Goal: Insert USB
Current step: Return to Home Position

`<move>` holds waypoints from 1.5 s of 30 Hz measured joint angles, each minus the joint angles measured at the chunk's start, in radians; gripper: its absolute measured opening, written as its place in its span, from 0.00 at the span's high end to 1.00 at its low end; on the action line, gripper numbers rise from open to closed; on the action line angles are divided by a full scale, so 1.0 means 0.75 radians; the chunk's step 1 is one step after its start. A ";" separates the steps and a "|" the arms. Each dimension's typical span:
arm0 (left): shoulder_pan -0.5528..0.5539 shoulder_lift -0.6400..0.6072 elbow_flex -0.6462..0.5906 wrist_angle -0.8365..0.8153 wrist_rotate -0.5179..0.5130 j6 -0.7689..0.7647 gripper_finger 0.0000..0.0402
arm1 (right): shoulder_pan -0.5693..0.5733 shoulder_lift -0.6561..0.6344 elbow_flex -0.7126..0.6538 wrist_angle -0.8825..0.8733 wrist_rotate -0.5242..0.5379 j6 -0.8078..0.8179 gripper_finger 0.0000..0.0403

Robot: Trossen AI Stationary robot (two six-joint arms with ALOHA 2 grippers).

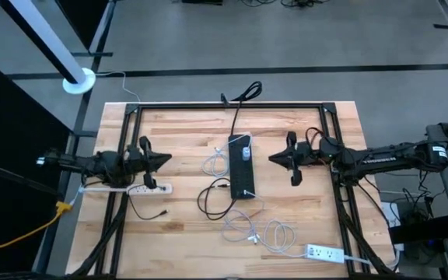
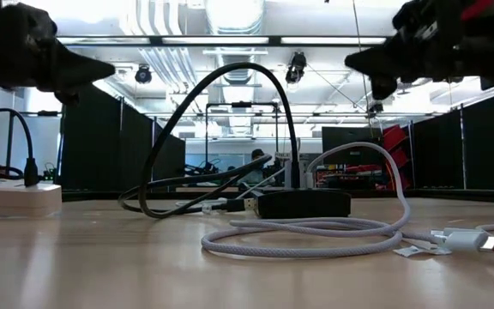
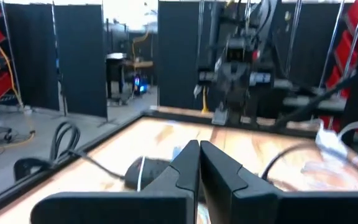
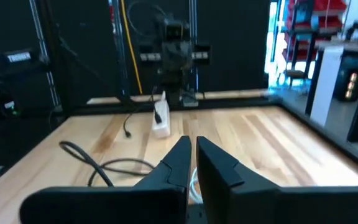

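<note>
left gripper (image 1: 165, 159) hovers over the table's (image 1: 185, 132) left edge, right gripper (image 1: 273, 158) toward the right edge, both fingers pressed together, empty. black outlet extension (image 1: 242, 167) lies at the centre, black cable (image 1: 211, 200) looped beside it.

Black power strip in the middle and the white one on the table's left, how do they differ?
The black power strip runs back to front at mid-table, between the shut left gripper and right gripper; the white power strip lies crosswise by the left edge. The white one holds a black plug; the black one carries a pale plug. Both lie flat on the wooden table.
</note>
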 joint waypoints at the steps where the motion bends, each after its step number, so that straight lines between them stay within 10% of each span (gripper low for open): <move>1: 0.000 -0.034 0.014 -0.082 -0.003 -0.010 1.00 | -0.001 -0.023 -0.009 0.000 0.004 -0.002 0.97; 14: 0.000 -0.047 0.036 -0.147 0.068 0.020 1.00 | -0.023 -0.329 -0.234 -0.087 0.277 0.126 0.97; 26: 0.000 -0.038 0.034 -0.195 0.056 0.083 1.00 | -0.011 -0.808 -0.244 -0.639 0.339 0.198 0.99; 45: 0.000 0.010 0.034 -0.196 0.056 0.081 1.00 | -0.011 -0.786 -0.244 -0.742 0.356 0.193 0.99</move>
